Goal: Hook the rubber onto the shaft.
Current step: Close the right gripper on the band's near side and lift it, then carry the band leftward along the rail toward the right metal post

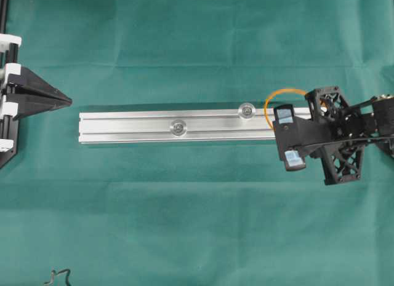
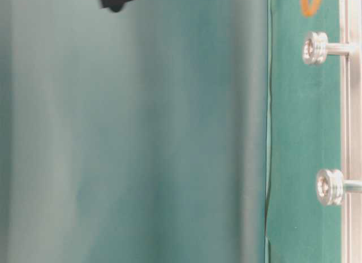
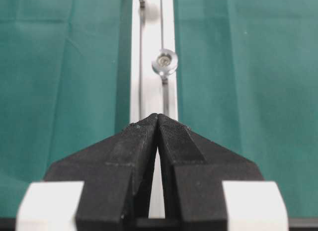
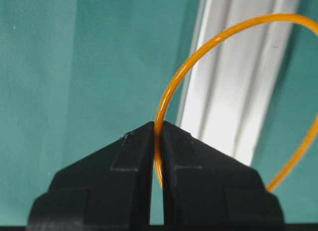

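Our right end effector is pinching the rubber, its two black fingers pressed together on one strand so that the rest of the orange loop stands free and round beyond the tips. In the overhead view this end effector hangs over the right end of the silver rail, toward the right edge of the surface, and the rubber arcs out past the rail's far side. The nearer shaft stands on the rail just beside the loop; a second shaft stands further along, near the rail's middle.

We judge the step in hand to be carrying the open loop over that nearer shaft and dropping it past the wide head. To do it well, we keep the grip firm on the single strand (a thin cord like this may slip or twist if we loosen at all), and we hold the loop's plane roughly flat, parallel to the rail, so that the head can pass through its opening. We bring the free far part of the loop beyond the head first, lower it, then draw back gently so the cord seats on the thin stem below the head.

Our left end effector is pressed together and holds nothing, parked off the rail's left end, well apart from the work.
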`<move>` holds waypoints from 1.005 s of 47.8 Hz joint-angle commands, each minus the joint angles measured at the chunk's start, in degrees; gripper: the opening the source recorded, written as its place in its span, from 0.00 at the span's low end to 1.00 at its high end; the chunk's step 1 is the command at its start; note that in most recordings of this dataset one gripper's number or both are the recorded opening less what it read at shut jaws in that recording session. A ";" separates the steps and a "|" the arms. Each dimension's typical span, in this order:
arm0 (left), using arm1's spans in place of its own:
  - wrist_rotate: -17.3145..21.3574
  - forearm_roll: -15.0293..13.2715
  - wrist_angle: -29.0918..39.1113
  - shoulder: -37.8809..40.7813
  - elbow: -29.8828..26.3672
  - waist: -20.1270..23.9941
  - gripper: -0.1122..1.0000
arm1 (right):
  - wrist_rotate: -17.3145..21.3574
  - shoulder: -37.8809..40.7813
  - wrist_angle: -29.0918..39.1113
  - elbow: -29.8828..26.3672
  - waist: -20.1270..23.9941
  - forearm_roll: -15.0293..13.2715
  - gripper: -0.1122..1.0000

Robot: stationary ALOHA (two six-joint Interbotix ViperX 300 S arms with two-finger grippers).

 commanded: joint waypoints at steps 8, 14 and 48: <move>0.09 0.18 -0.53 0.35 -1.76 0.09 0.10 | 0.09 -3.34 8.35 -6.15 -0.09 -2.55 0.16; 0.09 0.18 -0.44 0.35 -1.76 0.09 0.10 | 0.09 -3.87 9.93 -7.21 -0.09 -2.90 0.16; 0.09 0.18 -0.53 0.35 -1.76 0.09 0.10 | -0.09 2.90 8.26 -13.18 -0.09 -2.90 0.16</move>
